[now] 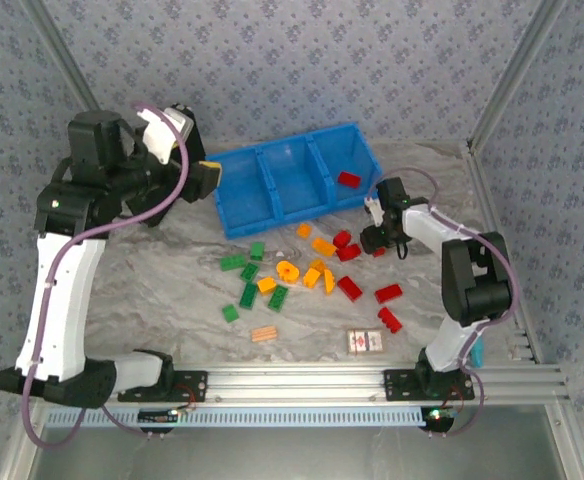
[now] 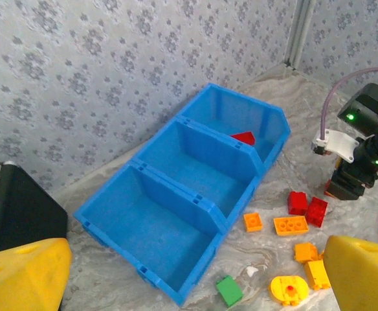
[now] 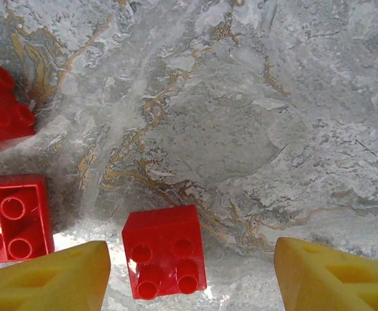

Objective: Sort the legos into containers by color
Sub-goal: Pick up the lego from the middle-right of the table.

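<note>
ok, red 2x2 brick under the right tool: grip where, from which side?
Pinch the red 2x2 brick by its two flat side walls, straight down from above: it lies flat, studs up, walls clear, between the right tool's open fingers.

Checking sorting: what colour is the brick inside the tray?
The brick is red; left wrist view.

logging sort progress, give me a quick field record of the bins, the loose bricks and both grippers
tray: bright blue plastic three-bin tray, far side of the marble-patterned table
sorted: one red plastic brick in the right-hand bin; other two bins empty
loose: red, orange-yellow and green plastic bricks scattered in front of the tray
left gripper: open, raised by the tray's left end, holding nothing
right gripper: open, low over the table, fingers either side of a small red four-stud brick, not touching it
</note>
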Robot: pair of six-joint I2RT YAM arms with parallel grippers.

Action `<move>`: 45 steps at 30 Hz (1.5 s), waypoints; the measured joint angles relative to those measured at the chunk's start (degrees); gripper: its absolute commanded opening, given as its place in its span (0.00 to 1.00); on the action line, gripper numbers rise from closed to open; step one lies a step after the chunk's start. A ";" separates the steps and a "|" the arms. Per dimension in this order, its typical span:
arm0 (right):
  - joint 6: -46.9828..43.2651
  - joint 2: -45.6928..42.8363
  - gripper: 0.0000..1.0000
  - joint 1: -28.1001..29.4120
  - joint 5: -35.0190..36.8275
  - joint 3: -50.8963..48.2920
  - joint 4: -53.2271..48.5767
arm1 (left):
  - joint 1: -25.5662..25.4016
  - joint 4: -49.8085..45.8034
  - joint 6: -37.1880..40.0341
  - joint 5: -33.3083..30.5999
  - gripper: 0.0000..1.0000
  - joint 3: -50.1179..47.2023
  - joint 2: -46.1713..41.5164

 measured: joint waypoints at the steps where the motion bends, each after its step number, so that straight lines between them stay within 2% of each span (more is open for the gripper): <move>1: -0.37 0.24 0.68 0.00 -0.02 0.00 0.00 | 0.00 -0.55 0.02 0.17 1.00 0.28 0.68; 10: -2.23 3.65 0.65 0.20 -1.31 1.73 -0.33 | 0.00 -1.73 -1.55 1.57 1.00 4.52 7.72; 16: -3.54 3.65 0.56 0.61 -1.29 1.66 -0.59 | -0.04 -2.23 -2.56 0.11 1.00 7.76 12.55; 20: -3.89 3.65 0.43 0.63 -1.31 1.18 -0.87 | -0.04 -2.75 -2.51 -0.42 1.00 7.80 13.00; 26: -4.07 3.72 0.37 0.63 -1.31 0.31 -1.46 | -0.04 -3.30 -2.49 -0.39 1.00 8.48 13.62; 34: -4.17 3.54 0.34 0.63 -0.68 0.81 -2.29 | -0.04 -3.32 -1.92 -1.27 1.00 8.46 13.81; 38: -5.60 3.54 0.32 0.63 -0.09 5.60 -5.11 | -0.04 -3.30 -1.31 -1.53 1.00 8.44 13.81; 45: -7.41 4.42 0.32 0.63 0.66 20.00 -4.98 | -0.04 -3.10 -0.17 -1.92 1.00 7.48 13.84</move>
